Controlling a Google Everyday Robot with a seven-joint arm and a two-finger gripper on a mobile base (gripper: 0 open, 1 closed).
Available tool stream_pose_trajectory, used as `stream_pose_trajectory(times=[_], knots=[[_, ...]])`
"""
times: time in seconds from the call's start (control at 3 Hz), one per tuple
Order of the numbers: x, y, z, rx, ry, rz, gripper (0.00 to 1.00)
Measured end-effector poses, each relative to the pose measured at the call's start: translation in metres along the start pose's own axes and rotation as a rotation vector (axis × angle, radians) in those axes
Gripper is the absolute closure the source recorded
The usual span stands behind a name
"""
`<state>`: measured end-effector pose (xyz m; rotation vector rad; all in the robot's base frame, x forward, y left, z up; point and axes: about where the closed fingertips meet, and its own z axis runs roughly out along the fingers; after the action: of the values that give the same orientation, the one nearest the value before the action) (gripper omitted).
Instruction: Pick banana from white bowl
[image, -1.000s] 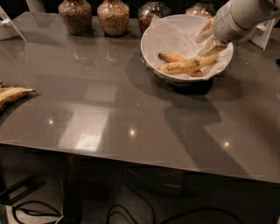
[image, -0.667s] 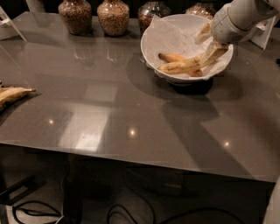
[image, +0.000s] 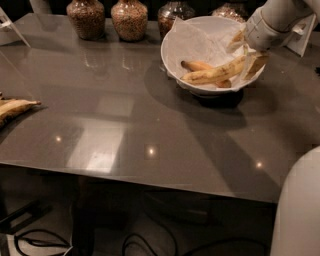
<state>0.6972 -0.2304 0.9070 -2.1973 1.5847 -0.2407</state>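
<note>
Well, the one camera looks across the dark desk (image: 150, 125), and the white bowl (image: 172, 70) sits near its far right corner, lined with crinkled paper (image: 195, 37). In the bowl lies the banana (image: 215, 75), long and speckled. It runs left to right, with its right end raised toward the bowl's right rim. A shorter orange banana (image: 199, 65) lies just behind it, touching. The gripper (image: 246, 52) reaches in from the desk's right edge and sits at the banana's right end, over the rim. Whether it is clamped on the fruit or loose, I cannot tell. Glass jars (image: 129, 19) of brown filling stand along the far edge. A flattened banana (image: 15, 106) lies at the left edge, well apart from the bowl. A white rounded shape (image: 300, 210) fills the near right corner.
</note>
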Motion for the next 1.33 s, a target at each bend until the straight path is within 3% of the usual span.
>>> stream_pose_trajectory(times=[0.33,1.33], knots=[[0.007,0.001,0.006,-0.019,0.002,0.002,0.4],[0.017,-0.009,0.022,0.059,-0.081,0.175,0.4]])
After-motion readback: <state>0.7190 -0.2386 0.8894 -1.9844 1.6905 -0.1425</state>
